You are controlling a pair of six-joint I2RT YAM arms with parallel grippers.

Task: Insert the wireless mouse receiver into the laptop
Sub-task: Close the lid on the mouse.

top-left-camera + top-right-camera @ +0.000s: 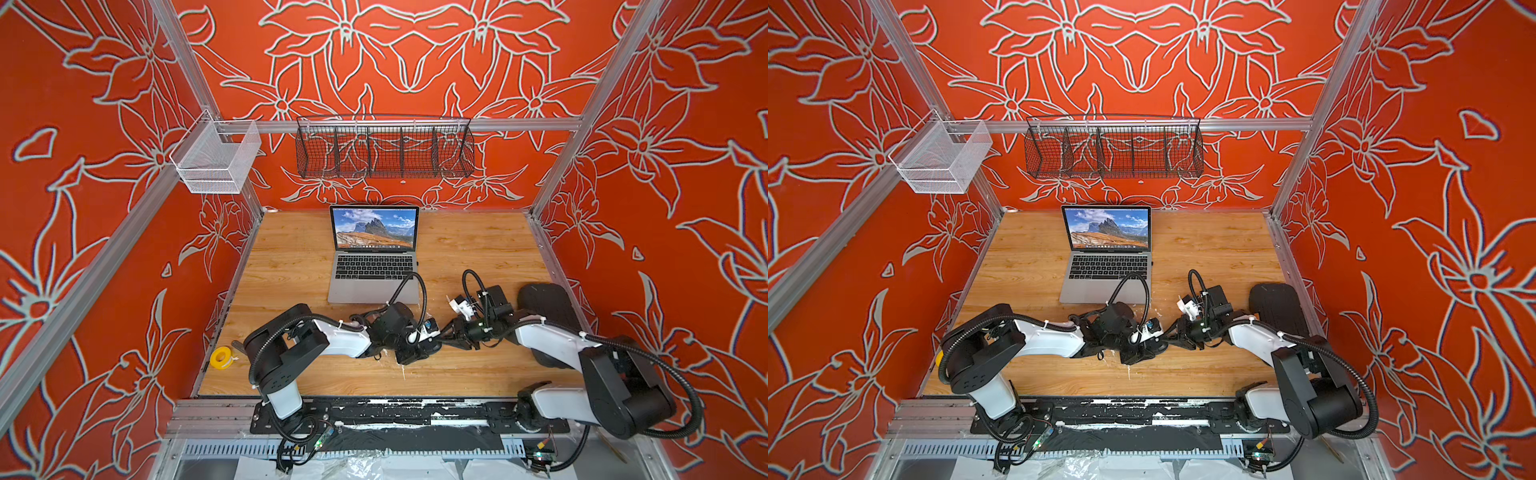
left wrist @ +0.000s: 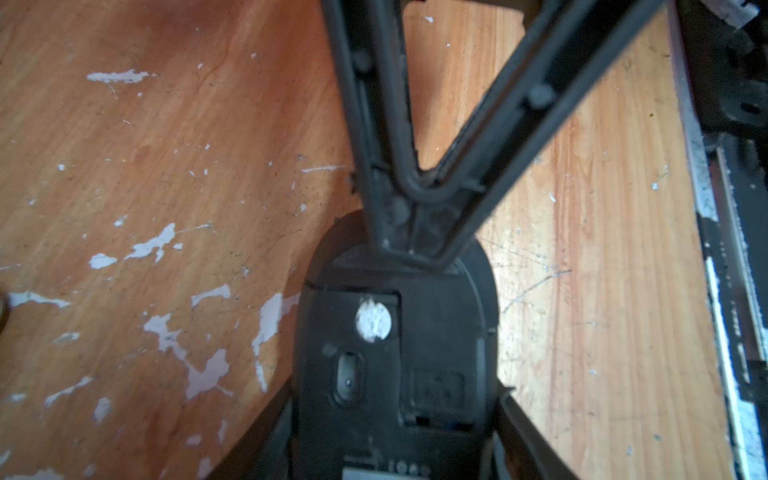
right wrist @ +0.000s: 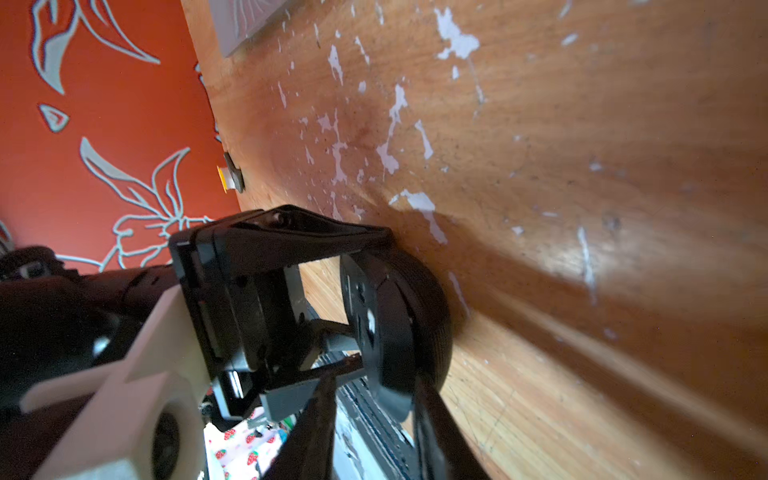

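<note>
The left gripper [image 2: 395, 392] clamps the black mouse [image 2: 436, 316] by its sides, at lower centre of both top views. The right gripper [image 1: 453, 332] meets the mouse's end; its jaws stand partly open. The laptop [image 1: 374, 257] sits open just above them at mid-frame; we cannot make out the wireless mouse receiver.

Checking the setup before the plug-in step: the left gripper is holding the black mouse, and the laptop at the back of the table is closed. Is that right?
Not quite: the laptop stands open, not closed, as both top views show. The rest holds: the left gripper does grip the black mouse, seen in the left wrist view.
</note>
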